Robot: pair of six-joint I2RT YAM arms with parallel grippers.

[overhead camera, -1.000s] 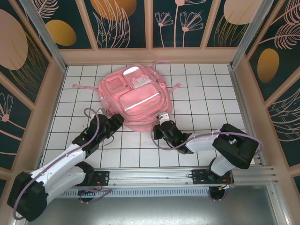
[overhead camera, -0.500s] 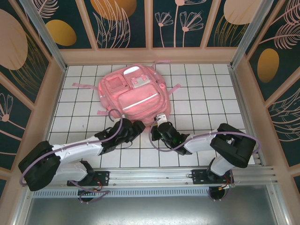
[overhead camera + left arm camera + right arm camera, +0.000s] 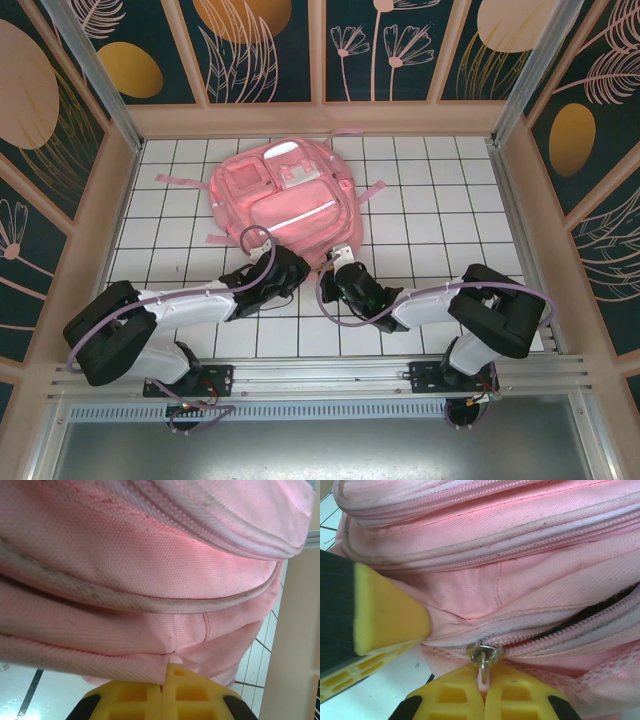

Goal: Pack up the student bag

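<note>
The student bag, a large pink backpack, lies front-up on the white gridded table. My left gripper is at its near edge; in the left wrist view the yellow fingers of this gripper are shut on a fold of the bag's pink fabric. My right gripper is just to its right. In the right wrist view that gripper is shut on the pull of a metal zipper slider. The zipper gapes to the right. The left gripper's finger shows there too.
Pink straps trail from the bag's sides onto the tiles. Patterned walls with pale posts close in the table on three sides. A metal rail carrying both arm bases runs along the near edge.
My left arm swung right to the bag's near edge and its jaws closed on the fabric. The right gripper stayed on the zipper pull, shifting slightly.
</note>
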